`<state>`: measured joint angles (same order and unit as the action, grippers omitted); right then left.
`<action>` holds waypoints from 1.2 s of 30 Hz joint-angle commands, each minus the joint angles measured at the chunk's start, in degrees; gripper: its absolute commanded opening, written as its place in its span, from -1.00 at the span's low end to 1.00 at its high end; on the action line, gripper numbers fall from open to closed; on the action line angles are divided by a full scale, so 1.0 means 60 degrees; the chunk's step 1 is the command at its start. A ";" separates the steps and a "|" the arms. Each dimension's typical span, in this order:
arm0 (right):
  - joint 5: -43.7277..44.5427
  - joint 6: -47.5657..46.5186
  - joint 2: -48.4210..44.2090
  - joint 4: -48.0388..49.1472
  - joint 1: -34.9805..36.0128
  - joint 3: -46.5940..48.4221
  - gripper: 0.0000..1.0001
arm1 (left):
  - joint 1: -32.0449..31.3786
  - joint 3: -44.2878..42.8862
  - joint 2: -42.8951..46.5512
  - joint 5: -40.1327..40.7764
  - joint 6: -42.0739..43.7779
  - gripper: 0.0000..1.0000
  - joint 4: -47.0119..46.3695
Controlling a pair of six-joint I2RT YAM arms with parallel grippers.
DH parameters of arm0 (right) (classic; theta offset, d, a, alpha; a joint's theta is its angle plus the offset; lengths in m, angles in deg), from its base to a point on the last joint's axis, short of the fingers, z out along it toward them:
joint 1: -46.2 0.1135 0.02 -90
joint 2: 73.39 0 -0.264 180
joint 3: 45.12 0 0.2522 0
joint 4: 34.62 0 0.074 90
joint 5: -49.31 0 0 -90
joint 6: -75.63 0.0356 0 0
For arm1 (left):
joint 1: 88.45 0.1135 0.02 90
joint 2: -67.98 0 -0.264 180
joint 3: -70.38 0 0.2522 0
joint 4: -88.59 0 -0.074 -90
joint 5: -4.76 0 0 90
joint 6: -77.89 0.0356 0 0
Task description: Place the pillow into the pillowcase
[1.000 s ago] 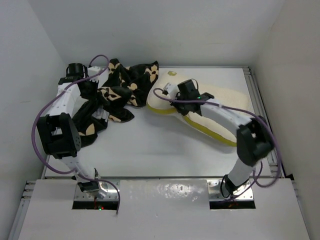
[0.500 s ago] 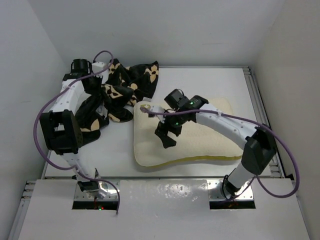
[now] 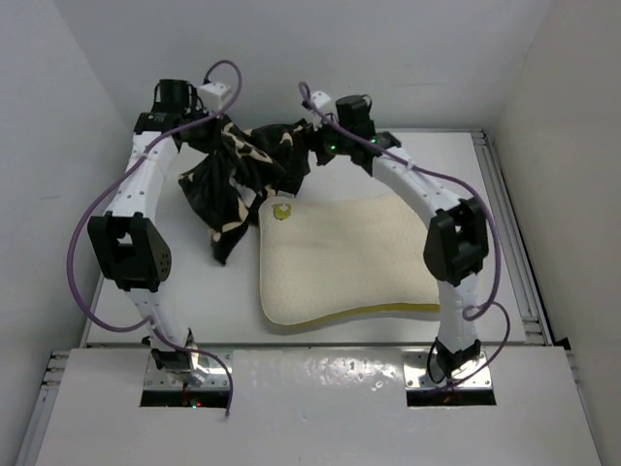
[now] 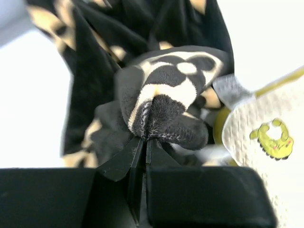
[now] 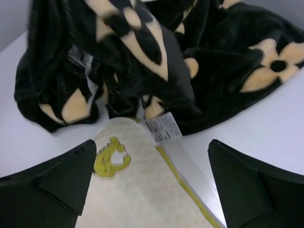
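The pillow (image 3: 340,257) lies flat on the tabletop (image 3: 194,291), outside the pillowcase (image 3: 238,170). It spreads out below my right gripper (image 5: 151,142) and back toward my base. Its far corner lies well below that gripper's spread fingers (image 5: 61,175), which are released wide and hold nothing. In the right wrist view this corner shows its white tag (image 5: 163,127), a small yellow print (image 5: 111,156) and the yellow piping (image 5: 183,183) running along the edge. The corner reaches the black cloth, and whether it slips under a fold I cannot tell.

The pillowcase is bunched just beyond my right gripper, a dark heap with tan flowers. My left gripper (image 4: 145,140) is clenched on a thick fold of it, and the plush puffs out just past the closed tips. From that grip the cloth hangs down to the tabletop, with its lower end draped beside the pillow's left edge. Past the pinched fold, the left wrist view catches the pillow's printed corner off to the right.
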<state>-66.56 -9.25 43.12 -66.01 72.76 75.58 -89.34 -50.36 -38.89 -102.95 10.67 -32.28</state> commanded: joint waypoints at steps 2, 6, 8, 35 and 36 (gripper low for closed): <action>0.0705 0.0915 -0.0154 0.3458 0.1181 -0.1105 0.98 | 0.0776 -0.0483 0.0774 -0.0783 -0.0093 -1.00 0.0085; 0.1952 0.2146 0.0925 0.4886 0.1709 -0.0819 0.97 | 0.0719 0.0336 0.1156 -0.1118 0.0245 -1.00 0.0130; 0.2318 0.3080 0.1526 0.5017 0.1812 0.0032 0.97 | 0.0661 0.0602 0.1185 -0.1134 0.0260 -1.00 0.0101; 0.5282 0.3044 0.3156 0.5851 0.0948 0.1529 -1.00 | 0.1378 0.3955 0.1962 0.1309 0.4287 -1.00 0.1684; 0.4843 0.2825 0.3141 0.6027 0.0963 0.1311 -1.00 | 0.1320 0.4378 0.1991 0.1645 0.4375 -1.00 0.1610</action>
<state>-39.72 11.23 66.85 -35.81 82.88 83.23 -82.52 -28.81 -30.02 -106.65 29.86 -27.10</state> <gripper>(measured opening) 0.009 0.015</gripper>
